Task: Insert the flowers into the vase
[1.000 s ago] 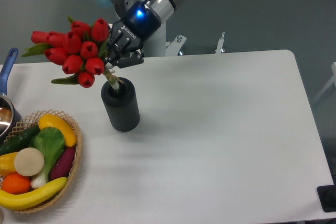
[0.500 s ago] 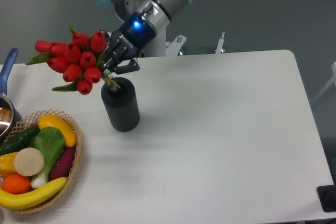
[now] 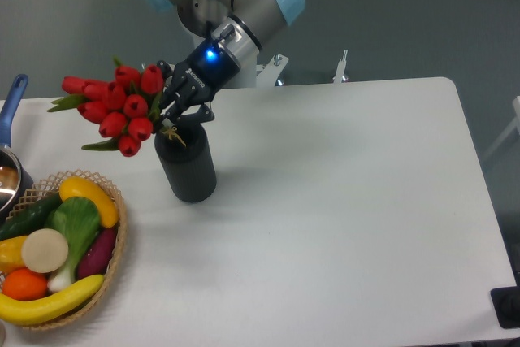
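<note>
Overall, white table [image 3: 341, 201], grey wall [image 3: 406, 14]

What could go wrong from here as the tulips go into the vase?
1. The flowers lean far left of the vase, with only the stem ends at its mouth. Released now, the heavy heads might tip the bunch out, or pull the vase over.
2. The gripper hangs just above the rim. Pushing lower could knock the vase toward the wicker basket.
</note>
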Available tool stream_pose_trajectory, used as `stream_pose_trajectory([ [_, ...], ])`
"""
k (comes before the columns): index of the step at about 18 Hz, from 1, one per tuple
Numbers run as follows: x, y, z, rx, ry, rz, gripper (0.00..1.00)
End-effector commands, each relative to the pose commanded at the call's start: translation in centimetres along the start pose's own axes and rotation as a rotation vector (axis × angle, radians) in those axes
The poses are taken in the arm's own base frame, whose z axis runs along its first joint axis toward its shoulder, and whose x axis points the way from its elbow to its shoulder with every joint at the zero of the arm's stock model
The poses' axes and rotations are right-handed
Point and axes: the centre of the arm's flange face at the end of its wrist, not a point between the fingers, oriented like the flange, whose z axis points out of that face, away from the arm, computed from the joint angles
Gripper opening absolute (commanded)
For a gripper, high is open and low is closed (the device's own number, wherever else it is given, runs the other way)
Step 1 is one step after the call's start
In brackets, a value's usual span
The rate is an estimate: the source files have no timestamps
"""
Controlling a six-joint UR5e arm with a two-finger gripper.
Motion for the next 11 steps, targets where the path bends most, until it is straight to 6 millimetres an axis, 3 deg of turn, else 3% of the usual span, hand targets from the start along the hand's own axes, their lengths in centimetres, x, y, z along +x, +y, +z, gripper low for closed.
stream_pose_trajectory([
  [4, -0.5, 0.5, -0.7, 0.002, -0.018, -0.015, 0.61],
  [8, -0.7, 1.2, -1.2, 0.002, -0.032, -0.034, 1.00],
  [11, -0.7, 1.8, -1.6, 0.003, -0.045, -0.049, 1.00],
])
